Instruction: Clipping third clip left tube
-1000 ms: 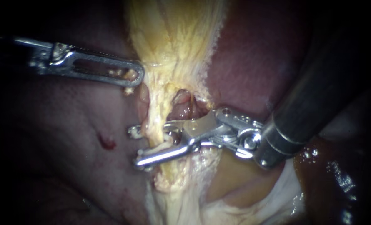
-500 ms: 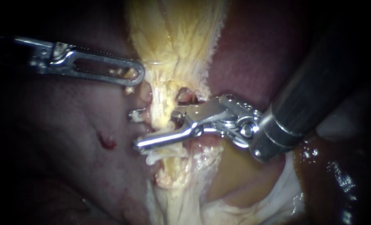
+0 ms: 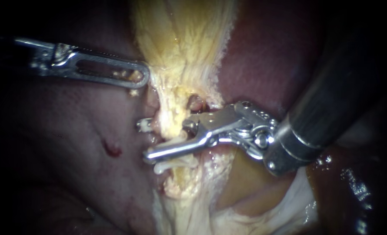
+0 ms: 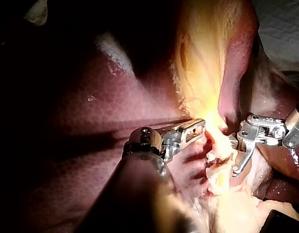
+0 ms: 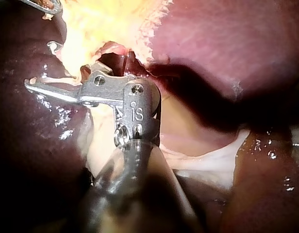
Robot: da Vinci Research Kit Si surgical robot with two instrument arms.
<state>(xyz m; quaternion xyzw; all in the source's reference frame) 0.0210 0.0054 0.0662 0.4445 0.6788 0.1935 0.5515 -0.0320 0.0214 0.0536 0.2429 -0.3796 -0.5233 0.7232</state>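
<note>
Instruments two, your right instrument [image 3: 145, 140] with claw spread astride the one left tube [image 3: 169, 130], one pale clip [image 3: 169, 165] just below, your left instrument [image 3: 143, 80] claw pinching yellow tissue [image 3: 180, 52]

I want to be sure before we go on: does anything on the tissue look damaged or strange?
One thing: a small dark red spot on the liver, near the tips of the right instrument. It looks like a nick or a blood speck; I cannot tell which. Nothing else stands out.
</note>
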